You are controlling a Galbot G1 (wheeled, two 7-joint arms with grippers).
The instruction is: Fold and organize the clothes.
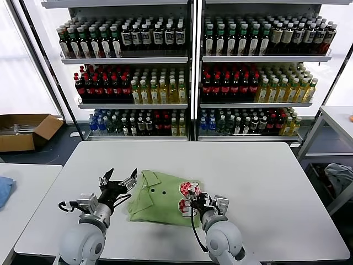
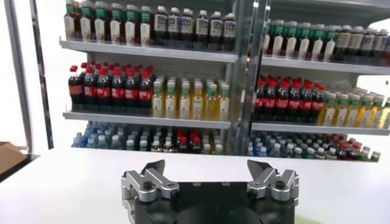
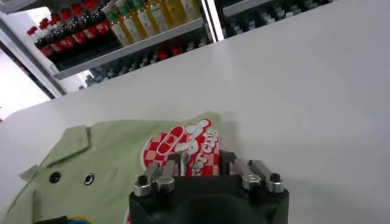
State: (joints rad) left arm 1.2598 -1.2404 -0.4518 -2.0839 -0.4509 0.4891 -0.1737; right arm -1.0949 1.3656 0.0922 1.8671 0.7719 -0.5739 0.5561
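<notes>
The light green polo shirt [image 1: 157,200] lies folded on the white table [image 1: 265,187] near its front edge, collar and dark buttons facing up. Its red-and-white chest print [image 3: 177,146] is at the right edge of the fold. My right gripper [image 1: 192,201] is at that edge, its fingers closing on the printed fabric; in the right wrist view the gripper [image 3: 204,161] is still partly open at the print. My left gripper [image 1: 122,175] is open and empty just left of the shirt's collar side, well above the table. The left wrist view shows the gripper [image 2: 206,167] spread wide over bare table.
Shelves of bottles [image 1: 187,72] stand behind the table's far edge. A cardboard box [image 1: 22,131] sits on the floor at the far left. A blue cloth [image 1: 4,190] lies on a side table at left. A grey-white bundle of cloth [image 1: 339,178] is at right.
</notes>
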